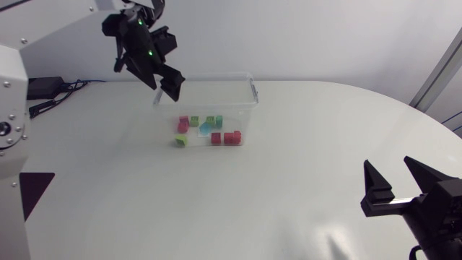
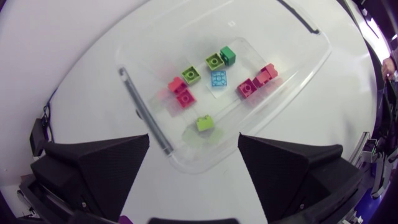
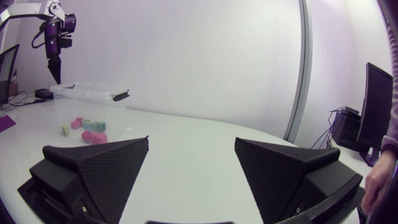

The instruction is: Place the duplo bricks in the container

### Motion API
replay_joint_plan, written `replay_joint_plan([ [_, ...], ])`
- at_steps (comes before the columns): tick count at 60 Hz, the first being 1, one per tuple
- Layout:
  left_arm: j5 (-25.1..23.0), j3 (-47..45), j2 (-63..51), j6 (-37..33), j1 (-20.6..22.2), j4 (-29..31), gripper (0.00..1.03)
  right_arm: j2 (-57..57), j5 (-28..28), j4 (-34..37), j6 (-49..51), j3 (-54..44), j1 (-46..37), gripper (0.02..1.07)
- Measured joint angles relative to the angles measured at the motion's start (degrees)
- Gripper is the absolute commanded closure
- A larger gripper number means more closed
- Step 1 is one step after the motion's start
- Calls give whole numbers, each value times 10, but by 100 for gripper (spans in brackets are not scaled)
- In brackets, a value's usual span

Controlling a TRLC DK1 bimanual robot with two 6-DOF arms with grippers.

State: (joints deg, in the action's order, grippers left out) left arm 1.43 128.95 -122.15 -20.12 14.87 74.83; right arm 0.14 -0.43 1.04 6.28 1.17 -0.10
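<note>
A clear plastic container [image 1: 254, 92] stands at the back middle of the table, with several duplo bricks in it. Among them are a lime brick [image 2: 204, 123] near one wall, a blue brick [image 2: 218, 79] in the middle and red bricks [image 2: 247, 88]. My left gripper [image 1: 160, 81] hangs above the container's back left corner, open and empty; in the left wrist view its fingers [image 2: 99, 165] frame the container [image 2: 311, 62] below. My right gripper [image 1: 393, 182] stands open and empty at the table's front right, far from the container [image 3: 93, 93].
The white table [image 1: 289, 180] stretches between the container and my right gripper. No loose bricks show on it outside the container.
</note>
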Motion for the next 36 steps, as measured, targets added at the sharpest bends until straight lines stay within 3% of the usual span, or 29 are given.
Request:
replay_joint_plan([
  [16, 0, 7, 24, 0, -12, -12, 3, 0, 0, 0, 0, 0, 0, 7],
  [36, 0, -193, 161, -9, -33, -98, 3, 0, 0, 0, 0, 0, 0, 7],
])
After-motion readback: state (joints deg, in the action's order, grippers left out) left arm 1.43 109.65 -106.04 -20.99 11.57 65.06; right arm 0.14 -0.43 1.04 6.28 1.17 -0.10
